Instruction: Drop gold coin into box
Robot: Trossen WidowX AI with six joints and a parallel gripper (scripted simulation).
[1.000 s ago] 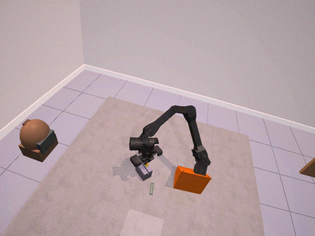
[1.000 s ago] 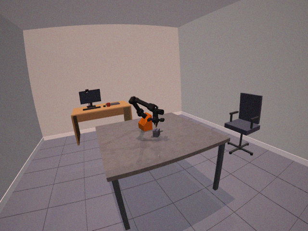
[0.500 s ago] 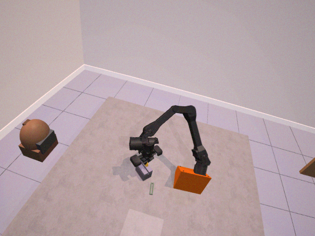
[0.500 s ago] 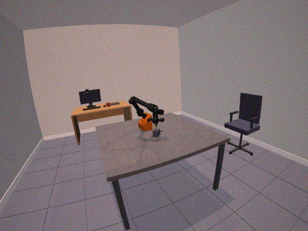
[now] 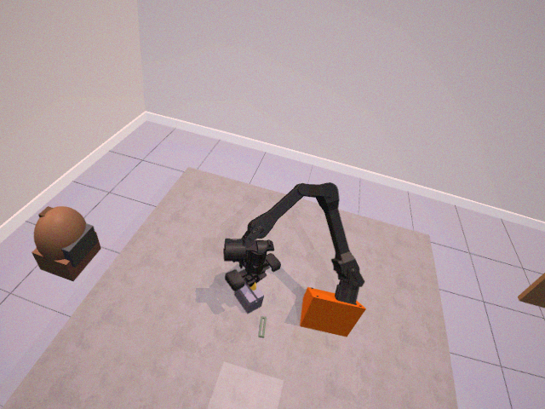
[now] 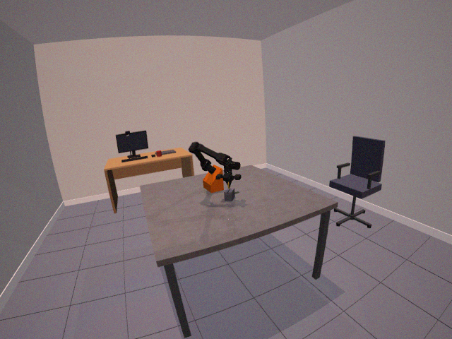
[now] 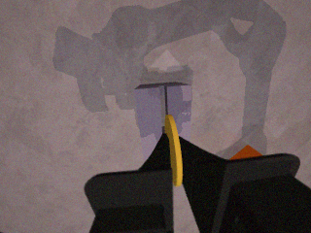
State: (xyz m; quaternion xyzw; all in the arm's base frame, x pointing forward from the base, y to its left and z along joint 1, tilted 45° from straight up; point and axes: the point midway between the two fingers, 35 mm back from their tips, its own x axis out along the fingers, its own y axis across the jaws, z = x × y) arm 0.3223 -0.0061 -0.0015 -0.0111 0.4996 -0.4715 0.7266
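My gripper (image 7: 167,137) is shut on the gold coin (image 7: 176,157) (image 5: 253,285) (image 6: 229,185). The coin is held on edge and juts out past the fingertips. In the wrist view it is nearly in line with the dark slot (image 7: 166,99), covering its near end. The grey box (image 7: 146,114) (image 5: 249,300) (image 6: 229,195) stands on the table below the coin, its lid partly in shadow. In the exterior view the coin is just above the box; whether it touches the lid I cannot tell. The green holder (image 5: 262,326) is empty on the table, near the box.
The orange base block (image 5: 330,314) (image 6: 212,181) (image 7: 247,152) of the arm stands to the right of the box in the top view. A pale square patch (image 5: 249,387) lies on the table top (image 5: 352,365) (image 6: 255,215) beyond the holder. A desk (image 6: 147,162) and a chair (image 6: 356,183) stand off the table.
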